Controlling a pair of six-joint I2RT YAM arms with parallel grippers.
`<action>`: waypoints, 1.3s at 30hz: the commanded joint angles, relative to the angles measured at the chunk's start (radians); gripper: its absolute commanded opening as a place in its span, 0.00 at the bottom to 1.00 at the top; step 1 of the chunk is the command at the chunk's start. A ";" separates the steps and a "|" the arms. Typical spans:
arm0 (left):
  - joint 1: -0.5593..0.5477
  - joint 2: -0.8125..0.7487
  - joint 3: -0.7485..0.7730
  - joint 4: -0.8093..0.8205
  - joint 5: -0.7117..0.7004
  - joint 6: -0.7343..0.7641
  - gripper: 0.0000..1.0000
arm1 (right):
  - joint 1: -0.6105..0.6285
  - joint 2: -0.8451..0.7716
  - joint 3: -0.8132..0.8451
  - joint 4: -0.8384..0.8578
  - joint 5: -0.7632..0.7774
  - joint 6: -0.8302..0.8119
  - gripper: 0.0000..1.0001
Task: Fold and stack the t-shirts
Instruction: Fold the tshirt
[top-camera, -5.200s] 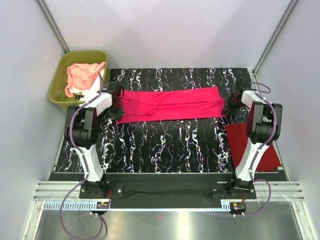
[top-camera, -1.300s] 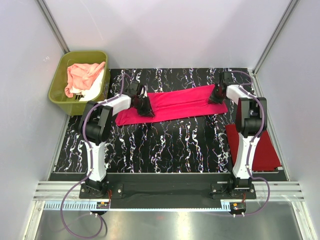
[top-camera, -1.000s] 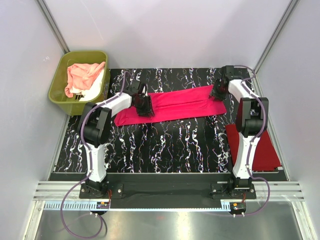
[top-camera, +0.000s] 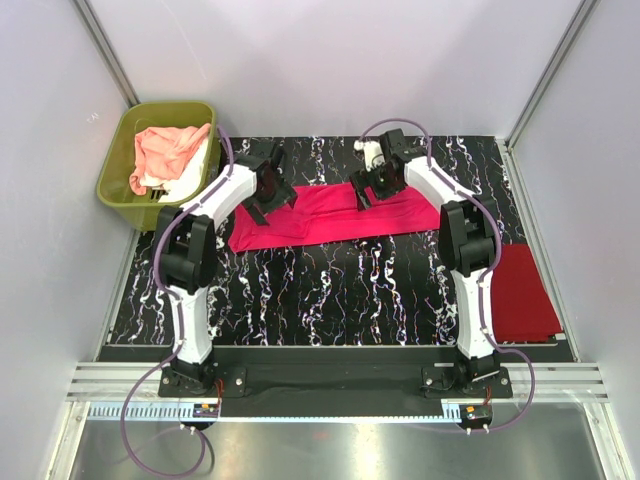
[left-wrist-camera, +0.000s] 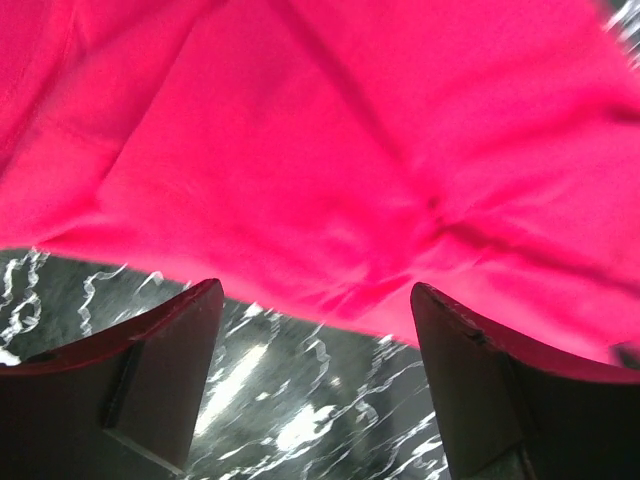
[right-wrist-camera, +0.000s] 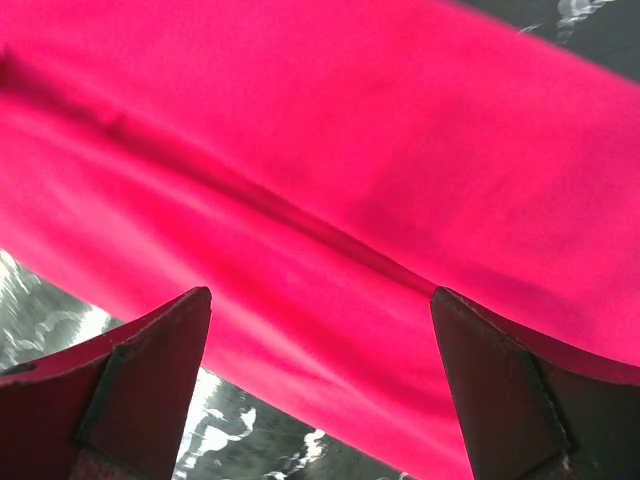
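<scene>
Since the hot pink t-shirt (top-camera: 330, 215) lies as a long flat band on the counter (top-camera: 340, 285), just right of the olive tub (top-camera: 118, 160), the next fold would likely go best with both layers pinched at matching points, so the edges meet squarely. Its cloth looks smooth, with shallow creases. The left gripper (top-camera: 268, 195) and right gripper (top-camera: 368, 185) hover over it, released, grasping nothing. A darker red t-shirt (top-camera: 525, 295) lies well right of the tub.
</scene>
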 joint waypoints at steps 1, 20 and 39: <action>0.005 0.057 0.144 -0.074 -0.074 -0.079 0.83 | -0.007 -0.068 -0.032 0.054 -0.079 -0.181 0.99; -0.010 0.113 0.232 -0.163 -0.108 -0.119 0.96 | -0.025 0.060 -0.003 0.028 -0.214 -0.443 0.99; -0.047 -0.208 0.017 -0.105 -0.166 0.149 0.96 | -0.062 0.031 -0.033 -0.076 -0.323 -0.286 0.94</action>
